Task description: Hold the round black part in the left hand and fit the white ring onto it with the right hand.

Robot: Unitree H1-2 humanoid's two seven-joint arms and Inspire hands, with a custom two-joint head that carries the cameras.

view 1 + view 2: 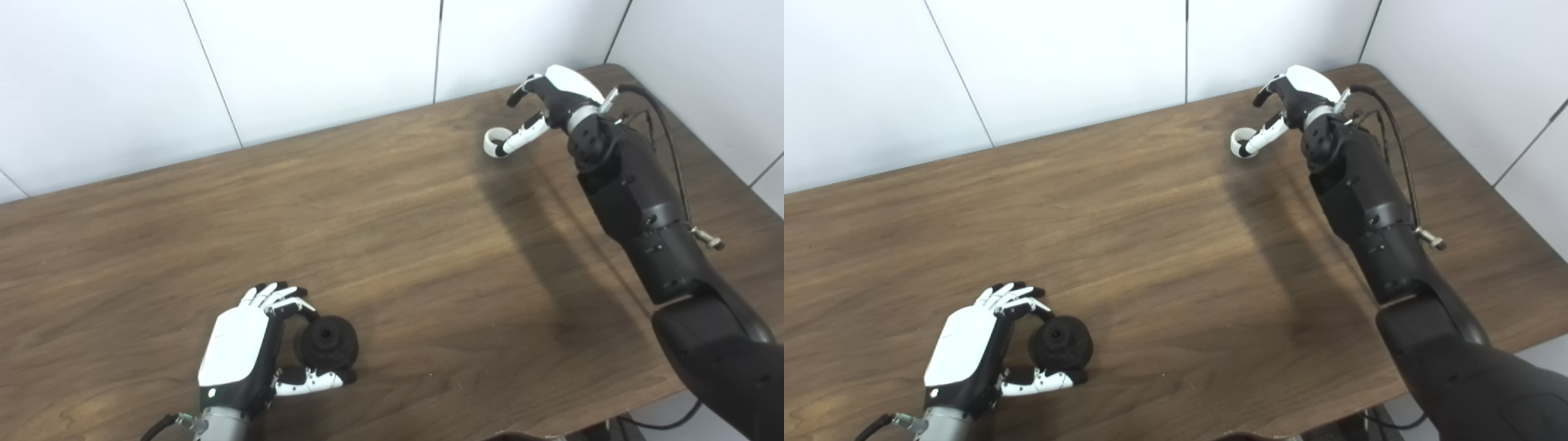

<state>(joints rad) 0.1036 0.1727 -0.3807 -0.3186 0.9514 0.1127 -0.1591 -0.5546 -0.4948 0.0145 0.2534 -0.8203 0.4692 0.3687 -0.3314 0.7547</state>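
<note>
Table: we saw a brown wood-grain table (392,245) running up to a white panelled wall (306,61) at its far edge; we place everything else against this table.

Left hand: our left hand (245,352) sat near the table's front edge, toward its left side, with the white back of the hand facing up. Its fingers (278,298) curled over the top of the round black part while the thumb (309,381) pressed in from below, so the hand was closed around that part.

Round black part: the round black part (329,343) lay near the table's front edge, cupped between the left hand's fingers and thumb, with its hollow centre facing up and toward us. We could not tell whether it was resting on the table or raised just off it.

Right hand: our right hand (545,104) was stretched out to the table's far right corner, close to the wall, at the end of the black right arm (637,208). One white finger (523,135) reached into or against the ring, with the other fingers bent above it. We could not tell whether the hand truly gripped the ring or only touched it.

White ring: the white ring (495,141) was at the table's far right, at the tip of that outstretched finger, well apart from the black part.

Shadow: a dark shadow (527,245) of the arm fell across the table's right half.
</note>
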